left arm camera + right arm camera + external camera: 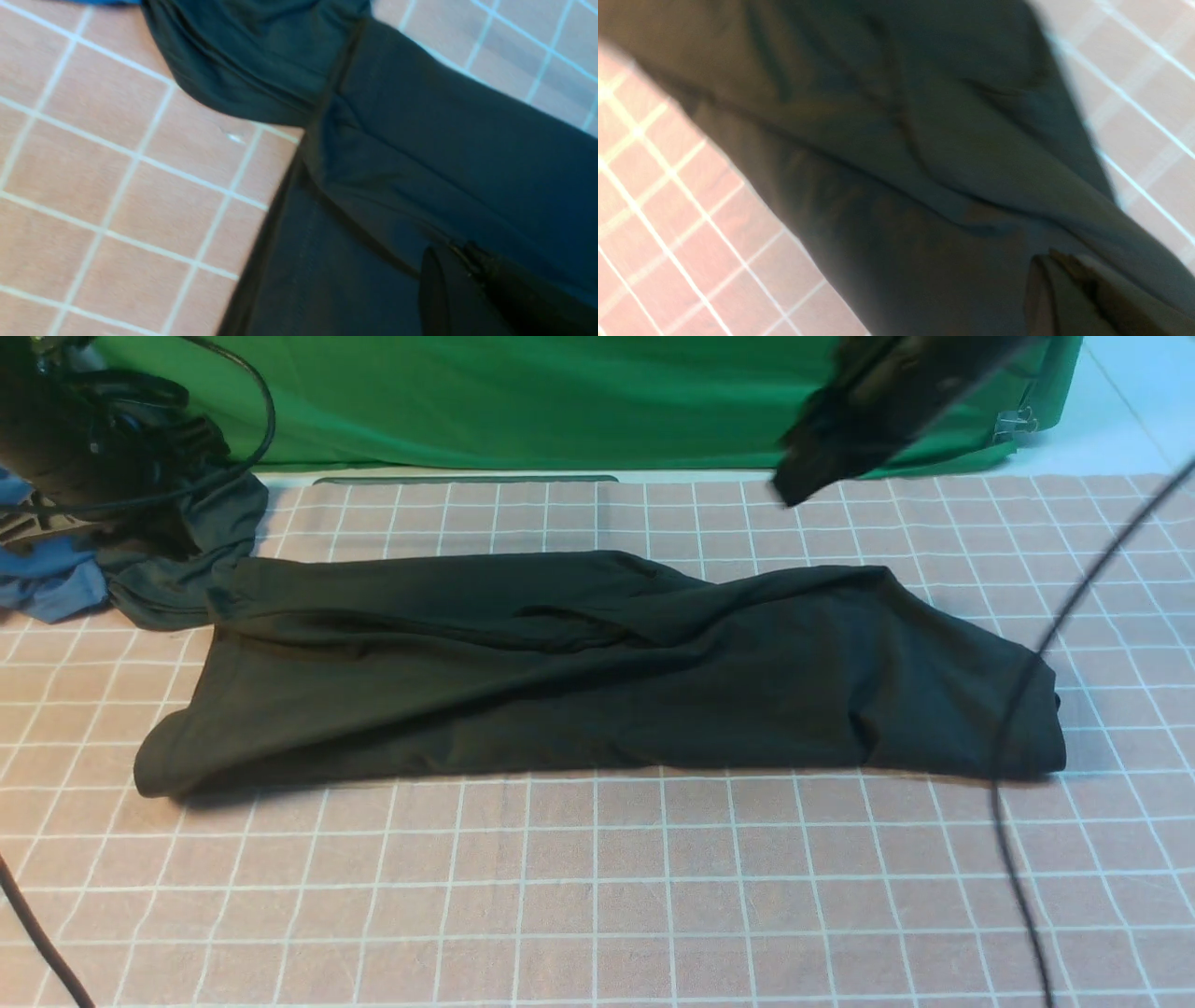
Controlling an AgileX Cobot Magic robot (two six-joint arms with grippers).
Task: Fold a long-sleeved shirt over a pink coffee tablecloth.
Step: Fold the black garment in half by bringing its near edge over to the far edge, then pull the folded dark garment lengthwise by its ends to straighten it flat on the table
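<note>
The long-sleeved shirt (597, 672) lies as a long black band across the pink coffee tablecloth (597, 896), its print hidden. My right gripper (794, 485) hangs blurred above the cloth's far right, off the shirt. In the right wrist view it (1048, 261) is shut and empty, over the shirt (901, 140) and the pink grid (668, 224). My left arm (84, 439) is at the far left, its fingertips lost in the dark. The left wrist view shows the left gripper (460, 254) shut and empty over the shirt's left end (420, 163), with tablecloth (117, 177) beside it.
A dark grey-green garment (187, 569) bunched with a blue one (56, 583) touches the shirt's far left corner. It also shows in the left wrist view (261, 56). A green cloth (523, 401) hangs at the back. Black cables (1018, 756) cross the right and the near left.
</note>
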